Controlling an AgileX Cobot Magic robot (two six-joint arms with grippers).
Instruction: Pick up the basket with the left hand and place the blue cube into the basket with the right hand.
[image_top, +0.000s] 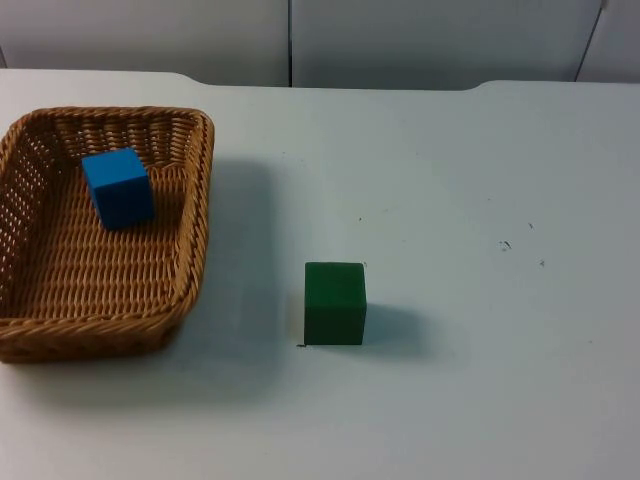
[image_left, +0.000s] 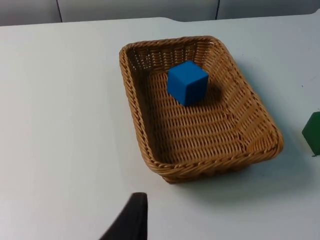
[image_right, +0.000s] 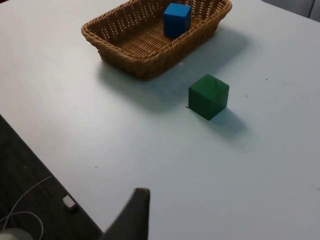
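White tabletop (image_top: 470, 180) under a grey partition: nearest stands a green cube (image_top: 335, 303), and beyond it, to the left, the wicker basket (image_top: 190, 240) rests with its long axis running front to back, the blue cube (image_top: 118, 187) already inside near the far end. Both end effectors wait well back; their finger state I cannot tell.

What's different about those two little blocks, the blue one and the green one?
The blue cube lies inside the wicker basket; the green cube stands on the bare white table beside it. They differ in colour, bright blue against dark green. Both look like plain cubes of similar size.
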